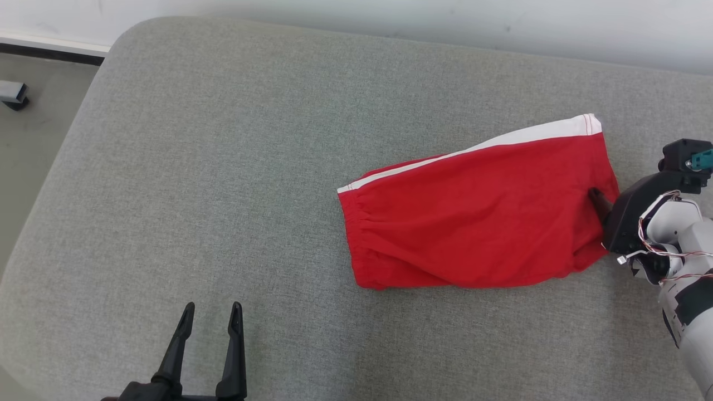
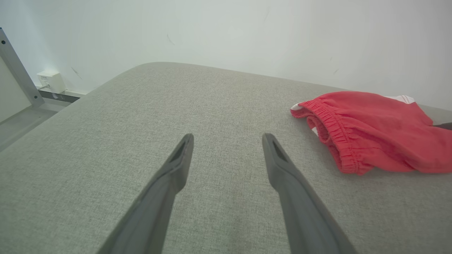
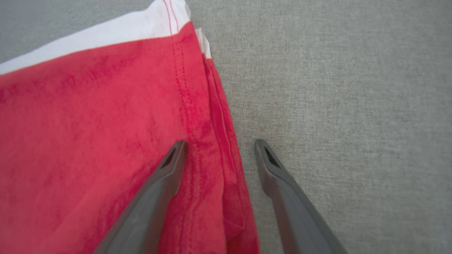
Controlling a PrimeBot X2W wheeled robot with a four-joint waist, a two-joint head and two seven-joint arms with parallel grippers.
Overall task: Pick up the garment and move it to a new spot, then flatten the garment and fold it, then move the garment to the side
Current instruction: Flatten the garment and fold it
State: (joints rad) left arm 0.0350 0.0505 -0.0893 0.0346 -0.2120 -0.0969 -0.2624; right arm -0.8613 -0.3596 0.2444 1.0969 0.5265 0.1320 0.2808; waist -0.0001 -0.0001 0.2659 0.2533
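Red shorts (image 1: 479,217) right of centre, grey cushion (image 1: 223,167)
Right gripper (image 3: 219,143) spread, straddling hem (image 3: 216,106); left gripper (image 1: 211,314) spread, lower left

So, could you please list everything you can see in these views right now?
shorts: one, red with a white side stripe, on the cushion's right half.
cushion: one, grey fabric, beneath the shorts.
wall: one, white, behind the cushion.
wall box: one, white, low on the wall, left.
floor: one, grey, left of the cushion.
left claw: one, dark, open, over bare cushion, apart from the shorts.
right claw: one, dark, open, one finger over the shorts' leg hem, the other over cushion.
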